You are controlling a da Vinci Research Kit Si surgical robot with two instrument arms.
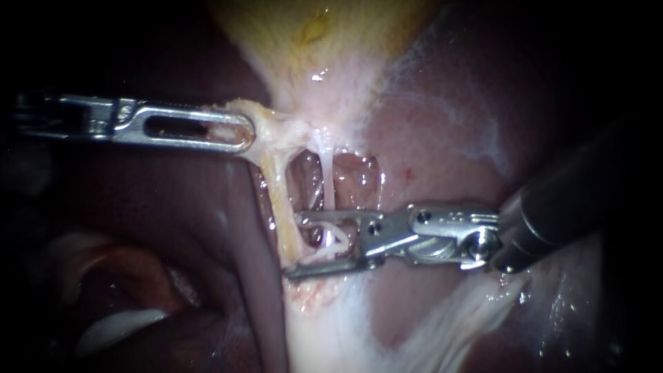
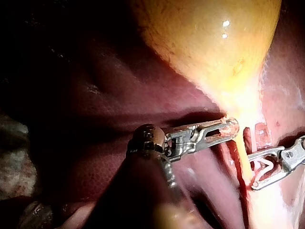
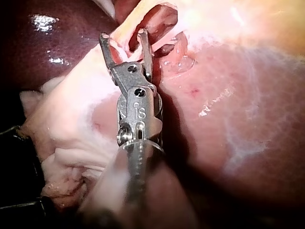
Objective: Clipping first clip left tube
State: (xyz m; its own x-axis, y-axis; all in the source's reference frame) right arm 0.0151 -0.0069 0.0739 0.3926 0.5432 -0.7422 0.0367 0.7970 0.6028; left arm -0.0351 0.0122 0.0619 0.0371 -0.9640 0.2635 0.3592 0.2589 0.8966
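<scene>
The gallbladder [image 1: 314,41] narrows downward into pale tissue with strands below it. My left instrument [image 1: 245,133] has slotted jaws shut on the yellowish tissue at that neck, holding it toward the left; the left wrist view shows the same grip [image 2: 228,129]. From there the left tube [image 1: 276,197] runs down as a yellowish band. My right instrument [image 1: 293,245] stands open, its two long jaws straddling the lower end of this tube. A whitish clip [image 1: 333,238] sits between them. A thin white strand [image 1: 329,183] crosses the window beside it. The right wrist view shows the open jaws [image 3: 122,37] around pale tissue.
Dark red liver [image 1: 449,138] lies behind and to the right. More liver folds and pale tissue fill the lower left [image 1: 124,318]. White fatty tissue [image 1: 331,331] spreads below the jaws. The right instrument's dark shaft [image 1: 566,200] enters from the right edge.
</scene>
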